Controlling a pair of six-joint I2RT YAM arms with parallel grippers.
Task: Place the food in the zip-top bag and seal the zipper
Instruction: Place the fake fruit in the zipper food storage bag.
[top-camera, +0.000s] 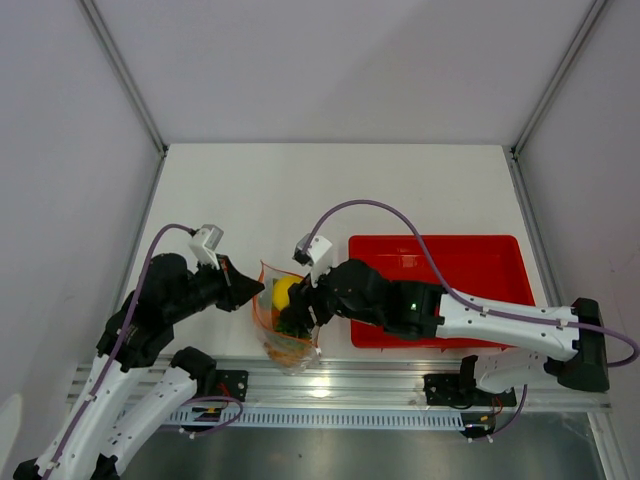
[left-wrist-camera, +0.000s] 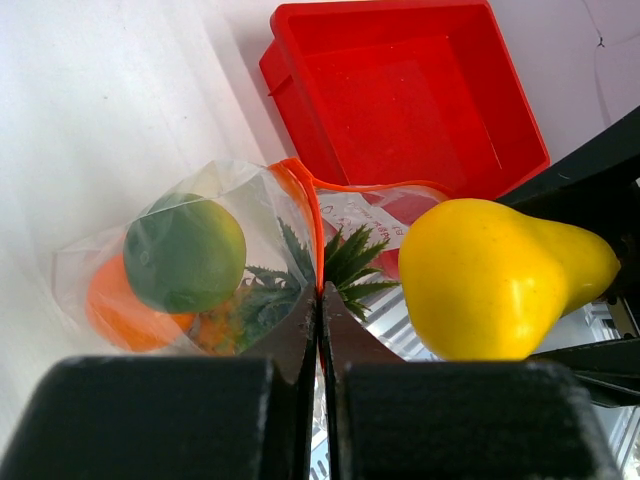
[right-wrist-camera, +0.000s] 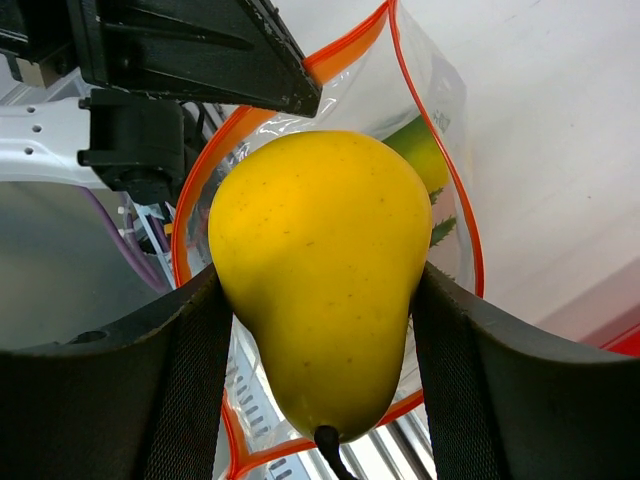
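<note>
The right claw (right-wrist-camera: 320, 275) is closed partway, its two fingers pressed against the flanks of a pear-shaped yellow fruit (left-wrist-camera: 490, 275). It holds the fruit stem-end toward the wrist, so the rounded end leads into the opening. The fruit hangs right at the mouth of the zip-top bag (left-wrist-camera: 80, 265), not yet past the rim.

The left claw (left-wrist-camera: 320, 300) is pinched tight on the zipper (left-wrist-camera: 312, 230), with the orange-red strip running up from between its fingers. That grip seems meant to pull one lip aside and keep the soft plastic from folding shut. From the right wrist view the strip loops wide around the fruit, so the mouth looks open enough to take it.

Inside the bag lie a green fruit (left-wrist-camera: 185, 250), an orange ball (left-wrist-camera: 115, 310) beneath it, and the leafy crown of the pineapple (left-wrist-camera: 340, 265) near the opening. I would judge this the last piece to go in, since no other fruit shows outside the bag; sealing is not yet begun.

The bag is held up above the white tabletop (top-camera: 330, 190) between the two arms, near the front edge. The red tray (left-wrist-camera: 400, 90) sits just beside it on the right arm's side.
</note>
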